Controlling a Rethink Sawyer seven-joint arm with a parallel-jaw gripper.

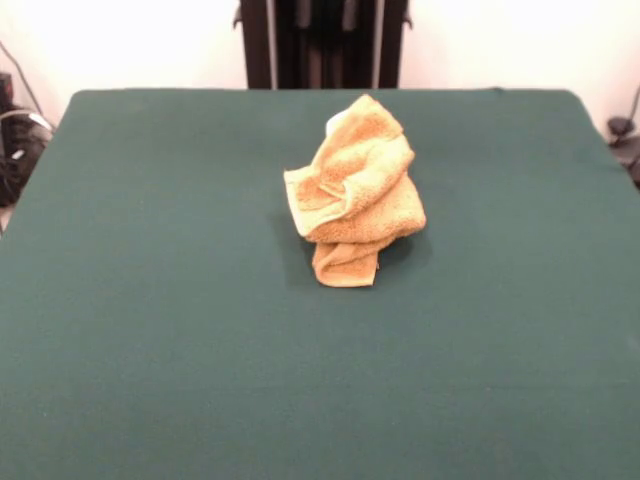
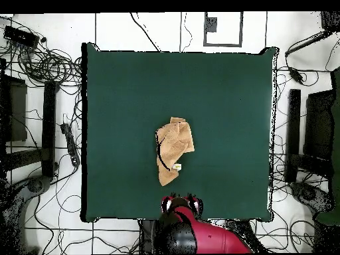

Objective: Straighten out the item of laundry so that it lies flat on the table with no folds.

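A golden-orange towel (image 1: 355, 190) sat crumpled in a tall heap near the middle of the green bench (image 1: 150, 300), folded over itself several times. The red arm (image 2: 199, 234) was drawn back at the bench's robot-side edge, its jaws (image 2: 179, 199) well short of the towel and touching nothing; they stood wide apart. The likely trouble: pinching several stacked layers at once would drag the whole heap along rather than open it, and a grip on a buried fold instead of a free corner could tighten the bundle.
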